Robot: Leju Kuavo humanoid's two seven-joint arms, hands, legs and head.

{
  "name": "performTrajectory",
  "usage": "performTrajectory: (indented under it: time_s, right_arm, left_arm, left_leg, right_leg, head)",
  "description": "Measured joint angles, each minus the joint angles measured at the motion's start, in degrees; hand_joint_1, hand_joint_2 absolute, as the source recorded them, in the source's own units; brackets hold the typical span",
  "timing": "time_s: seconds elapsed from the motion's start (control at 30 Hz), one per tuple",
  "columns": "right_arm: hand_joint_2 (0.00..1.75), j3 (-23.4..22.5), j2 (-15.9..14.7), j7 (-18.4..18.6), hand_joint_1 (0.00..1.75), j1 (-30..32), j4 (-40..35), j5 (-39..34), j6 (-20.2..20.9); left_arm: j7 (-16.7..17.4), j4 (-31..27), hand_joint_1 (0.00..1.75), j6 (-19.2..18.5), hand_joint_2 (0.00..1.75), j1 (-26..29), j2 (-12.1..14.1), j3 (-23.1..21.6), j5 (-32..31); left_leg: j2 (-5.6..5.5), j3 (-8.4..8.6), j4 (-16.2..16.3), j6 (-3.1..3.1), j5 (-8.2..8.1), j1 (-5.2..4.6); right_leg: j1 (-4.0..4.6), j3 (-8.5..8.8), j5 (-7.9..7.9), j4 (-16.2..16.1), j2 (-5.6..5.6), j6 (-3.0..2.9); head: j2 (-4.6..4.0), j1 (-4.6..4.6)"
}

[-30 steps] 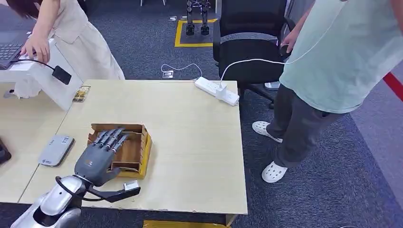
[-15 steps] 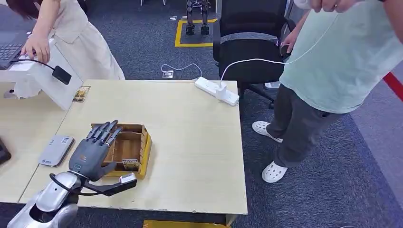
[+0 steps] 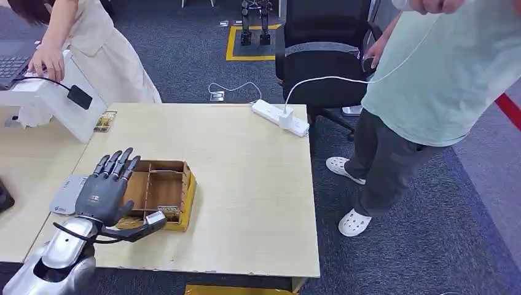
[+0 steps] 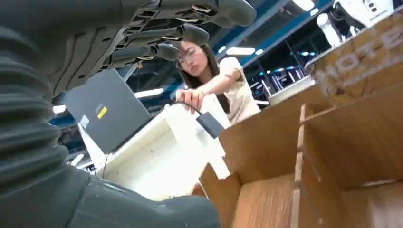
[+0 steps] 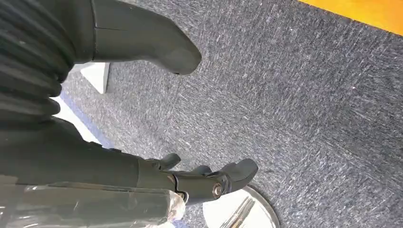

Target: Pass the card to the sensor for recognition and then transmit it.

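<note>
We judged the card [image 3: 170,214], lying in the near compartment of the cardboard box [image 3: 188,193], to be light, stiff and slippery, best pinched by an exposed edge, and noted that the left hand [image 3: 104,192], fingers spread and empty, had shifted from above the box to its left.

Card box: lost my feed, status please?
Left hand open, fingers spread beside cardboard box. Right hand open, hanging over carpet. Card visible in box; reader left of box.

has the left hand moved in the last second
Yes. The left hand has drifted off the cardboard box toward the grey card reader, its fingers spread and holding nothing.
</note>
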Motion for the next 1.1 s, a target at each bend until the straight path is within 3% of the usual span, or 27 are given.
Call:
performTrajectory:
  time_s: [0.1, 0.3, 0.47, 0.87, 1.1]
  right_arm:
    - [1.75, -0.4, 0.0, 0.0, 0.00, 0.0, 0.0, 0.3, 0.0]
    - [1.75, -0.7, 0.0, 0.0, 0.00, 0.0, 0.0, 0.7, 0.1]
    - [1.75, -0.8, 0.0, -0.1, 0.00, -0.1, 0.0, 1.1, 0.2]
    - [1.75, -0.9, 0.0, -0.1, 0.00, -0.2, 0.0, 2.0, 0.8]
    - [1.75, -1.0, 0.1, -0.1, 0.00, -0.2, 0.0, 2.2, 0.8]
  left_arm:
    - [-3.6, 0.4, 0.00, -2.9, 1.75, 0.4, 1.2, 0.3, 3.5]
    - [-7.2, 0.3, 0.00, -6.0, 1.75, 1.0, 5.8, 1.2, 8.6]
    - [-8.1, -0.5, 0.00, -6.7, 1.75, 1.3, 7.7, 1.9, 10.6]
    - [-7.7, -1.4, 0.00, 0.1, 1.75, 1.2, 5.7, 3.2, 9.2]
    - [-8.1, -2.5, 0.00, -0.1, 1.75, 0.9, 5.7, 5.4, 11.4]
  left_leg:
    - [0.03, -0.01, 0.0, 0.00, 0.00, 0.02]
    - [0.01, 0.00, 0.0, 0.00, 0.00, 0.05]
    - [0.01, 0.00, 0.0, 0.00, 0.00, 0.05]
    - [0.01, 0.01, 0.0, 0.00, 0.00, 0.05]
    - [0.01, 0.01, 0.0, -0.01, 0.01, 0.07]
  right_leg:
    - [0.02, -0.01, 0.00, 0.0, 0.05, 0.00]
    - [0.05, 0.00, 0.00, 0.0, 0.03, 0.00]
    - [0.05, 0.01, 0.00, 0.0, 0.03, 0.00]
    - [0.04, 0.00, 0.00, 0.0, 0.03, 0.00]
    - [0.06, 0.00, 0.00, 0.0, 0.03, -0.01]
  head:
    - [0.00, -0.02]
    - [0.00, 0.00]
    - [0.00, 0.00]
    - [0.00, 0.00]
    - [0.00, -0.02]
